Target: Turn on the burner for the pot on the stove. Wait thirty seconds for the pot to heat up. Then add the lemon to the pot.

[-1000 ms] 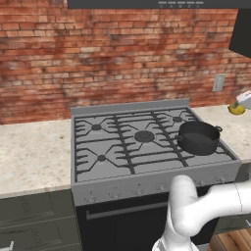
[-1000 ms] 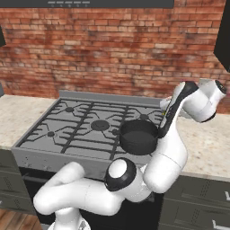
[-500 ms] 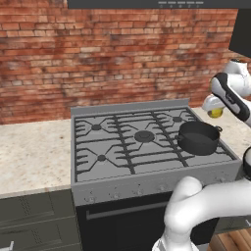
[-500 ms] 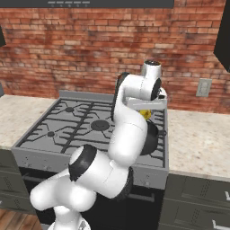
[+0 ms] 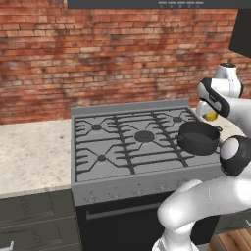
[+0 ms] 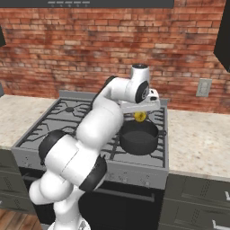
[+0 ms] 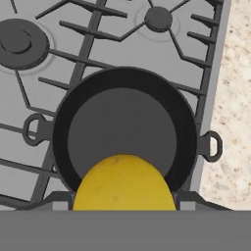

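one lemon [image 7: 124, 182], one pot [image 7: 125, 129]

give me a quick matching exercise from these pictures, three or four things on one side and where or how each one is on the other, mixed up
Column 1:
1. small bright yellow lemon
2. short wide dark grey-black metal pot
3. two-finger gripper
4. beige speckled stone counter

Column 2:
A. on the front right grate of the grey steel stove
B. shut on the fruit, above the pot
C. beside the stove, along the brick wall
D. held in the air over the pot's opening

Pairs: 1-D, 2-A, 3-B, 4-C
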Tool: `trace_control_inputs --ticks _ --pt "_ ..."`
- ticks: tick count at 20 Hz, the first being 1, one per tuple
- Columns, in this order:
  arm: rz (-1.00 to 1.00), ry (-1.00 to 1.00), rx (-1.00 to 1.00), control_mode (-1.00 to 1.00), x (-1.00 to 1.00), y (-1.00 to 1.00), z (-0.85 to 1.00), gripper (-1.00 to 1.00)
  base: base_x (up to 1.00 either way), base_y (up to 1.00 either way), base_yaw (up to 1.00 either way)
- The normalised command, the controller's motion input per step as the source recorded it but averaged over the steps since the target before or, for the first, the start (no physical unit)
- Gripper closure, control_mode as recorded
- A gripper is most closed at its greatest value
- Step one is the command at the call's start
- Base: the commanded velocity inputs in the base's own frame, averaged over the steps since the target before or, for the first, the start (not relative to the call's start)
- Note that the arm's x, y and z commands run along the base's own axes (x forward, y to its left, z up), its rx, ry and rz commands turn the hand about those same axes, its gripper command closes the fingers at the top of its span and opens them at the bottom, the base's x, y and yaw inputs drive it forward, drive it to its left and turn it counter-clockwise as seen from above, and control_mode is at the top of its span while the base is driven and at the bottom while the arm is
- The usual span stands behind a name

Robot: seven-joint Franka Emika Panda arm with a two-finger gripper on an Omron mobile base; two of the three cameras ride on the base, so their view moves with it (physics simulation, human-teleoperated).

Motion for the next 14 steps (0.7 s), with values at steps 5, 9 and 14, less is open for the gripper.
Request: trace_control_inputs --ticks 5,9,14 --pt "0.00 0.00 0.00 -1.00 0.00 0.00 -0.08 1.00 0.00 0.00 0.00" --pt "0.00 0.00 0.00 -1.00 0.03 0.00 -0.06 1.00 0.00 0.00 0.00" --pt "0.00 0.00 0.00 -1.00 0.08 0.00 -0.11 1.00 0.00 0.00 0.00"
